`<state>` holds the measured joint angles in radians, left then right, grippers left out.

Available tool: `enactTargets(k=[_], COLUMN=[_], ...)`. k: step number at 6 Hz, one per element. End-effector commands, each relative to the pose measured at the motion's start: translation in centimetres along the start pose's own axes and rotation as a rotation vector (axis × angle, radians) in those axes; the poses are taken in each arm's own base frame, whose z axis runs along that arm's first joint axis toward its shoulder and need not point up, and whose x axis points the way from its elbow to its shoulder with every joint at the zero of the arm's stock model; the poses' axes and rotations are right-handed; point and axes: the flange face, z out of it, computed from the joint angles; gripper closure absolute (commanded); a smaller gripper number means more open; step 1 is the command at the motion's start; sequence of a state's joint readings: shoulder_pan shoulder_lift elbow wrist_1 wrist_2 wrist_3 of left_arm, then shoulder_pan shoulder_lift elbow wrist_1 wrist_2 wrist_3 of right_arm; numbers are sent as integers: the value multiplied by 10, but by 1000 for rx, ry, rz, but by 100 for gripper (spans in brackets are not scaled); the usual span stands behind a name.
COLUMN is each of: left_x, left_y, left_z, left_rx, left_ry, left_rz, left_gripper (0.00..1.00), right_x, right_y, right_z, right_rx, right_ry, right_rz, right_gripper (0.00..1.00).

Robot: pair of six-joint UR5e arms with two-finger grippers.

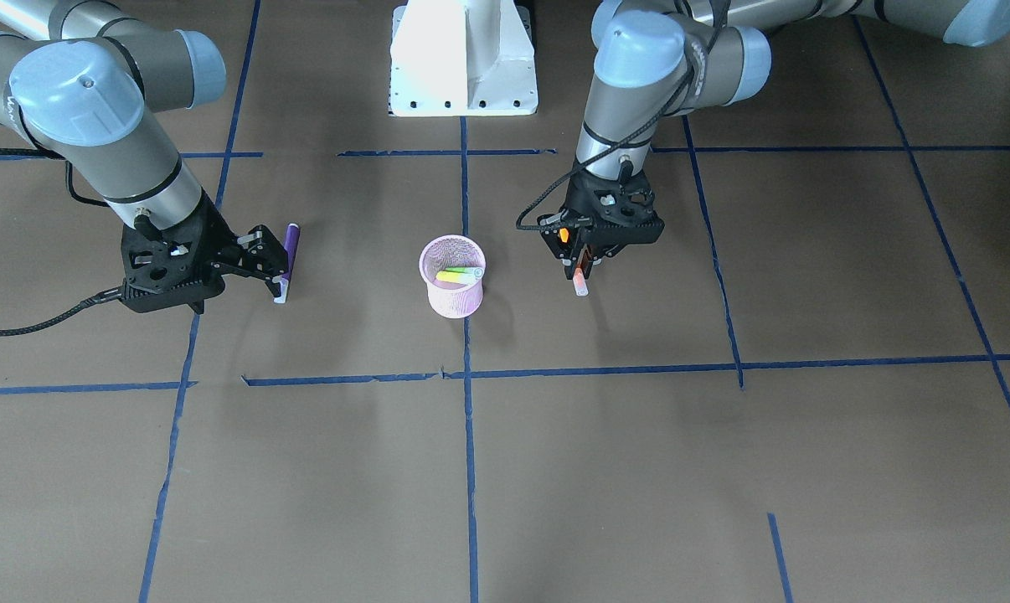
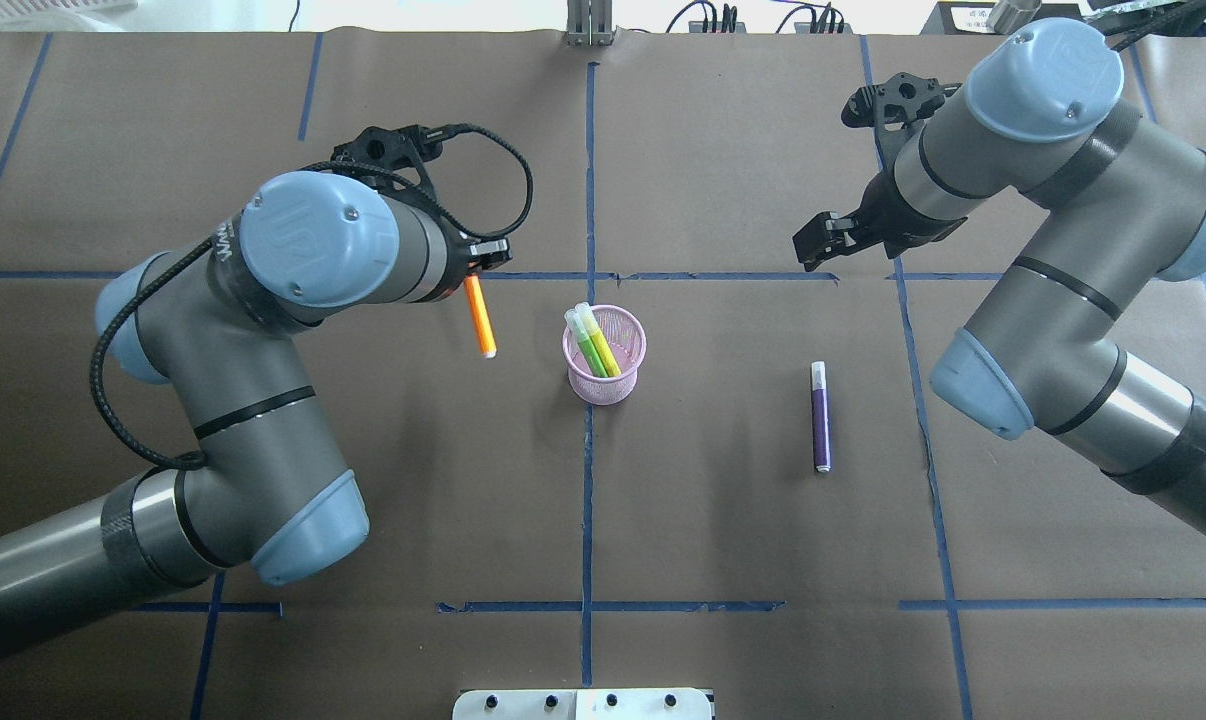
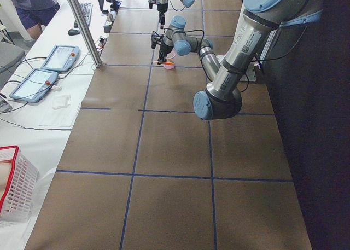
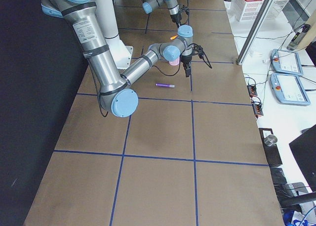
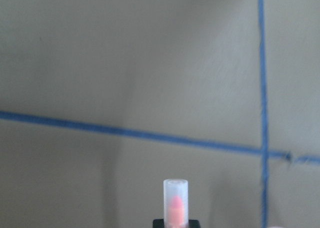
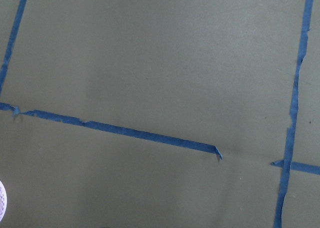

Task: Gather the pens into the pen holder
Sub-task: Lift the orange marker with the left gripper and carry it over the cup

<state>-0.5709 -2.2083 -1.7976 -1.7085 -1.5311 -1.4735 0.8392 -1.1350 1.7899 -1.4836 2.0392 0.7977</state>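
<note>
Left jaws were closed on the orange pen [image 2: 480, 318], cap end away from the robot, off the counter [image 2: 703, 520], near the pink pen holder [image 2: 603, 390] containing the green and yellow pens [image 2: 593, 348]. Right jaws stood open. The purple pen [image 2: 820, 420] lay flat, apart from them overhead, though alongside them in the front-facing view.

One camera faces the robot [image 1: 463, 59] from across the table [image 1: 639, 486], looking steeply down; another looks down from behind its shoulders. Both centre on the pink cup [image 1: 452, 287]. Two distant side cameras look along the table from either end. Both wrist cameras point down, close above the table's blue tape lines [image 6: 140, 134]
</note>
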Motion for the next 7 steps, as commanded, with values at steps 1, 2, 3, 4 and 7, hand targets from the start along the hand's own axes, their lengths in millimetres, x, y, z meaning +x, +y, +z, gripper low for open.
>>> enactTargets(k=[1,2,3,4,7], left_x=[42,59,76,101,99], left_y=[26,51,64,70,79], left_z=[-11,-14,-12,-2,-1], left_rx=[139,185,228,272,293], left_ry=[56,82,92,84,32], left_rz=[-185,-228,-224,-196,154], left_gripper=[100,100,100,100,100], right_x=[0,0,0,-1,0], right_y=[0,0,0,1,0], right_z=[0,0,0,0,1], right_rx=[1,1,1,-1,1], right_ry=[0,0,0,0,2], right_rz=[0,0,0,-1,0], right_gripper=[0,0,0,0,0])
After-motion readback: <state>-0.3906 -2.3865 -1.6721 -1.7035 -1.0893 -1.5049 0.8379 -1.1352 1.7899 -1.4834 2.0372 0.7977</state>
